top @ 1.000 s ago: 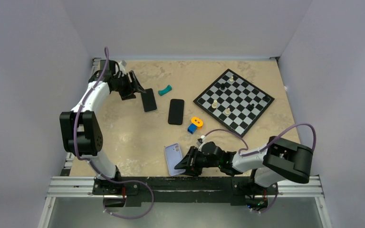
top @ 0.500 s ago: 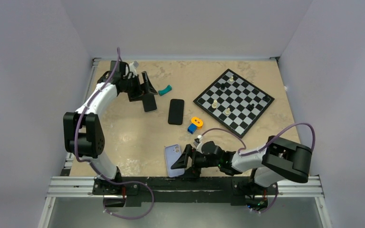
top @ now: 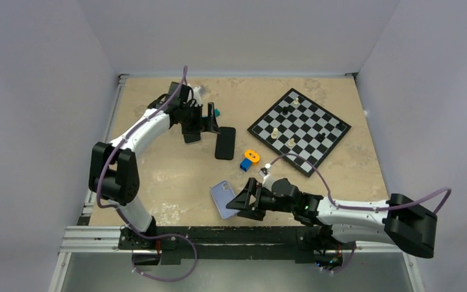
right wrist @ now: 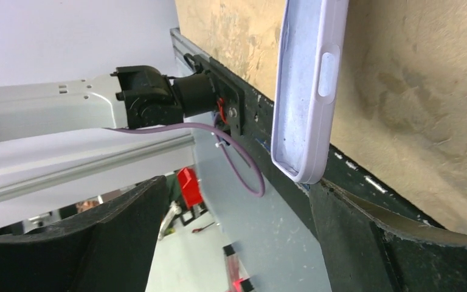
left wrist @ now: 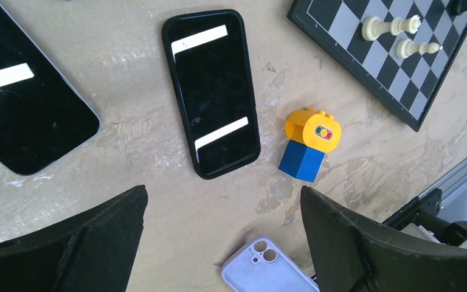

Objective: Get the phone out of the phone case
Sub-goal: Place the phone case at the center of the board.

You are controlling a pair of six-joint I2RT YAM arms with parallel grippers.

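A black phone in a black case [top: 225,143] lies screen up mid-table; it also shows in the left wrist view [left wrist: 213,91]. A bare black phone [top: 188,135] lies left of it and shows in the left wrist view [left wrist: 24,109]. A lavender case [top: 222,199] is near the front edge, camera cutout up, one side raised; in the right wrist view [right wrist: 307,91] it is seen edge on with nothing inside. My left gripper [top: 210,118] [left wrist: 224,191] is open above the phones. My right gripper [top: 244,201] [right wrist: 237,185] is open, one finger [right wrist: 365,231] at the lavender case's lower corner.
A chessboard [top: 298,131] with several pieces sits at the back right. An orange-and-blue toy block [top: 249,159] stands between the cased phone and the lavender case. A teal piece [top: 216,112] shows beside the left gripper. The black front rail [top: 280,234] runs just below the lavender case.
My left arm has swung right from the bare phone to above the two black phones. My right gripper has risen a little and opened wider, and the lavender case has tipped and turned slightly.
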